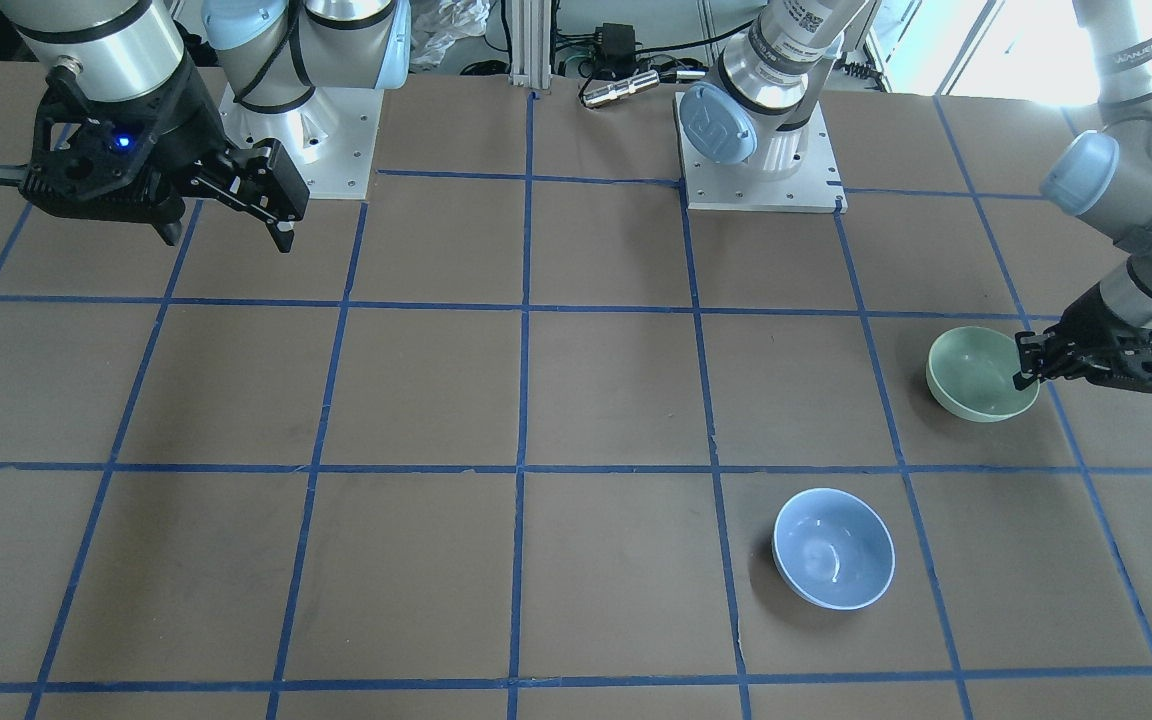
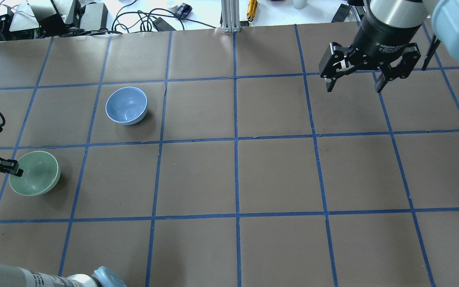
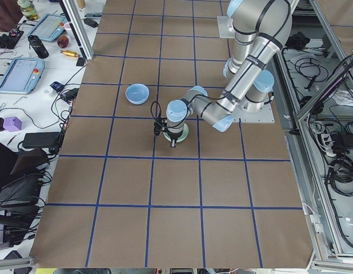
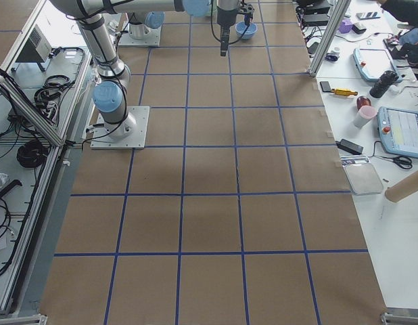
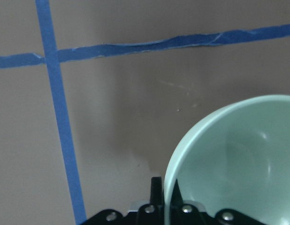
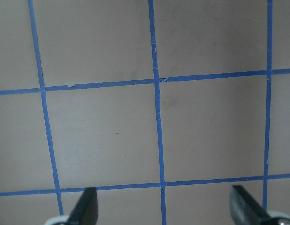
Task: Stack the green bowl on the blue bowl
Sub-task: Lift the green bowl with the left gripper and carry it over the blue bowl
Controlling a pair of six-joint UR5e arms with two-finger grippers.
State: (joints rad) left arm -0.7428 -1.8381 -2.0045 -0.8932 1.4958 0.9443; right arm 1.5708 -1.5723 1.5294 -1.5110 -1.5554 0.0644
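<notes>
Two bowls appear at one brown table (image 1: 436,400): one green bowl (image 1: 976,375) and one blue bowl (image 1: 833,548). Two robot arms reach over it, each ending in a single two-finger gripper, one left gripper (image 1: 1021,365) and one right gripper (image 1: 229,240), four fingers in all. Two metal base plates carry the arms, the left base plate (image 1: 766,185) and the right base plate (image 1: 336,140). On the side bench lie two tablet-like pendants, a near pendant (image 3: 19,74) and a far pendant (image 3: 48,25).

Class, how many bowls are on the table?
2. The green bowl has its rim in the left end effector; the blue bowl stands alone nearby. None seems hidden.
</notes>
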